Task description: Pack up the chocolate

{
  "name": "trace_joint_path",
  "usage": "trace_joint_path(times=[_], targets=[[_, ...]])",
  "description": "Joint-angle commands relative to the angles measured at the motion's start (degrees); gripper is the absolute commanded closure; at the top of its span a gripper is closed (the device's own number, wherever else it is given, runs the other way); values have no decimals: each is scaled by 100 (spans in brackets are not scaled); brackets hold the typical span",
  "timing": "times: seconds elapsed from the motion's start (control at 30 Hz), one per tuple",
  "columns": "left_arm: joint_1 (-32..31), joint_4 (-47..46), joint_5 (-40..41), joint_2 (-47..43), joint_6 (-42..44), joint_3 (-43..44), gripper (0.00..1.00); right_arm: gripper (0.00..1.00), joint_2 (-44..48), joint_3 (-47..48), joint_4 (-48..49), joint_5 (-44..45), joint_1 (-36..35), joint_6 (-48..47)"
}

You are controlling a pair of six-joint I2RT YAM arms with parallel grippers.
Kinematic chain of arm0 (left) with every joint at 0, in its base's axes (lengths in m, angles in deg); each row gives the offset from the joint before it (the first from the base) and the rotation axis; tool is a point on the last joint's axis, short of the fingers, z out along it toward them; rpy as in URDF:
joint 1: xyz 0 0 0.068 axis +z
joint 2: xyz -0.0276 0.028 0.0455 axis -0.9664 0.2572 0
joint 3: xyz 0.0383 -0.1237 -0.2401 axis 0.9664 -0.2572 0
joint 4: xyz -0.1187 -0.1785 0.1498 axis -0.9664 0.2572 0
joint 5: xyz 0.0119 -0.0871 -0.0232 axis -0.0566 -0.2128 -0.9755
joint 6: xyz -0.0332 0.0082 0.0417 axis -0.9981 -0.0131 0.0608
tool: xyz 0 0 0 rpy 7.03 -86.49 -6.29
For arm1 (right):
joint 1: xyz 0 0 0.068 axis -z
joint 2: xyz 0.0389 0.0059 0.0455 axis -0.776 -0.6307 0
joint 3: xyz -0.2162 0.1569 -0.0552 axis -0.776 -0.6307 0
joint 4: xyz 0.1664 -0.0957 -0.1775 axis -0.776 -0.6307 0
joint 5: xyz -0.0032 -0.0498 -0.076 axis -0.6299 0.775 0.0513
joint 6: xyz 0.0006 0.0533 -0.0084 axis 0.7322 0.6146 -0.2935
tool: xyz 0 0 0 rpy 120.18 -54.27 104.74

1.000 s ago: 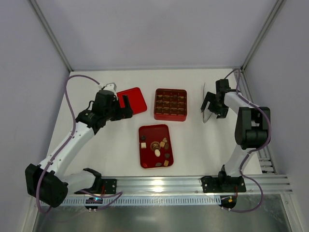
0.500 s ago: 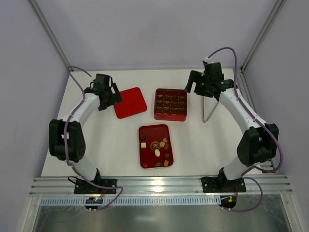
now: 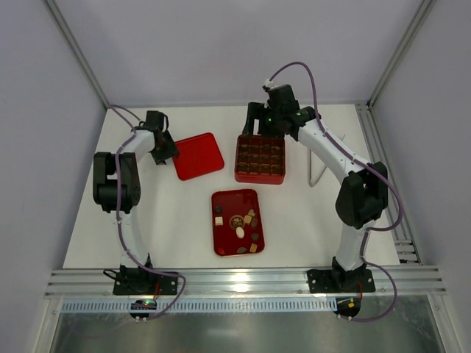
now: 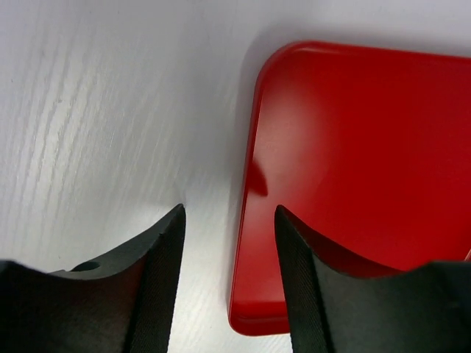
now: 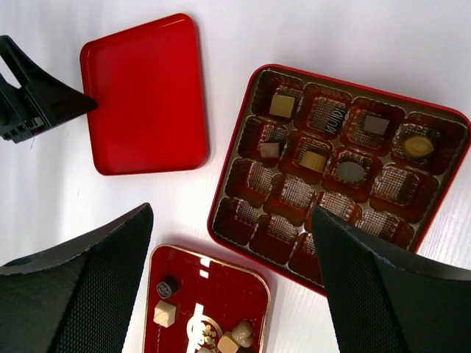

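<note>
Several small chocolate pieces (image 3: 239, 232), dark, tan and cream, lie on the gold-printed red tray (image 3: 218, 200) in the middle of the table. More chocolates (image 5: 283, 105) sit in some compartments of the square red box (image 3: 238, 158). My left gripper (image 3: 165, 149) is low at the left edge of the flat red tray (image 3: 199, 156). Its jaws (image 4: 229, 213) stand apart astride that tray's rim (image 4: 246, 243) without pinching it. My right gripper (image 3: 254, 126) hovers above the box's far left corner. It is wide open (image 5: 232, 213) and holds nothing.
A thin metal bracket (image 3: 318, 165) lies on the table right of the box. White walls close off the back and both sides. The right wrist view shows the box rim (image 5: 221, 187), the flat tray (image 5: 143, 95) and the chocolate tray (image 5: 213, 283) close together.
The left arm swung back and left to the flat tray's left edge, its jaws narrowing. The right arm swung left from the table's right side to over the box's far left corner.
</note>
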Motion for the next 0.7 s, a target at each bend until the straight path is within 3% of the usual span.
trace_joint_path(times=[0.0,0.27,0.33,0.57,0.67], targets=[[102,-263,-246,151,100,235,50,13,-152,412,-21,-123,-12,-73],[164,-448,-869,485,-40,235,83,13,-1258,1817,-223,-676,-179,-231],[181,-457,-975,520,-93,235,99,13,-1610,2046,-214,-808,-214,-231],[322,-755,-1721,257,-295,-19,100,13,-2331,2661,-30,-1292,-232,-319],[612,-1141,-2459,169,-479,-177,100,14,-2542,2899,-12,-1423,-276,-424]])
